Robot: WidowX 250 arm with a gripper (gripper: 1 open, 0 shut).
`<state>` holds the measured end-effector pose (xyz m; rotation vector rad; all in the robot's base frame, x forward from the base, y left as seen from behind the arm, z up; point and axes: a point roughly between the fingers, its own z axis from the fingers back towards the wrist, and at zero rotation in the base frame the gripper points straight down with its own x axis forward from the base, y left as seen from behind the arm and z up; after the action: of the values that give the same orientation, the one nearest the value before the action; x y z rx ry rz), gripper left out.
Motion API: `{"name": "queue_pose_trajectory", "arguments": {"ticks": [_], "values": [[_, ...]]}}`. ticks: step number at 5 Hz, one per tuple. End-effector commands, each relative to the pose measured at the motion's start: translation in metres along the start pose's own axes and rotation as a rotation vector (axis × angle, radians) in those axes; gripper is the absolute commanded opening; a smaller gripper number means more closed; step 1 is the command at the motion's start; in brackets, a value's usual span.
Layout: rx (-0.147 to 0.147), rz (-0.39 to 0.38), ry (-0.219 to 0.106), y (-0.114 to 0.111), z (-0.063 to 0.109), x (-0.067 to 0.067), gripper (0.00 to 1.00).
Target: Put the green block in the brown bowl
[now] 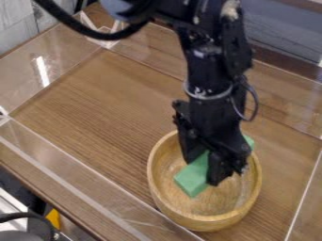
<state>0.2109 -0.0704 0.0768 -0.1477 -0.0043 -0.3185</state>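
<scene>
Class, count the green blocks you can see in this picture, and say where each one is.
1. The small bright green rectangular block is over the large round light-brown wooden bowl, partly hidden behind the black end effector. Others could be hidden.

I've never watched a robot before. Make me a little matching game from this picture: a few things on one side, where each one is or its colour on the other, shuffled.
Things:
1. green block
2. brown bowl
3. gripper
4. table

Descriptions:
A. black, pointing down into the bowl
B. wood-grain surface under everything
C. round, near the front edge of the table
D. over the bowl, between the black fingers

Pairs: 1-D, 2-C, 3-A, 4-B
</scene>
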Motion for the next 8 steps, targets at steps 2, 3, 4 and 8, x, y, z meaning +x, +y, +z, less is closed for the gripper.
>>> {"name": "queue_pose_trajectory", "arguments": {"ticks": [2, 3, 4, 8], "values": [[0.003, -0.045, -0.054, 0.013, 0.009, 0.003, 0.0], [0.0, -0.073, -0.051, 0.018, 0.001, -0.003, 0.0], [-0.002, -0.102, -0.047, 0.021, -0.005, -0.008, 0.0], [-0.007, -0.062, -0.05, 0.011, 0.009, -0.014, 0.0]]}}
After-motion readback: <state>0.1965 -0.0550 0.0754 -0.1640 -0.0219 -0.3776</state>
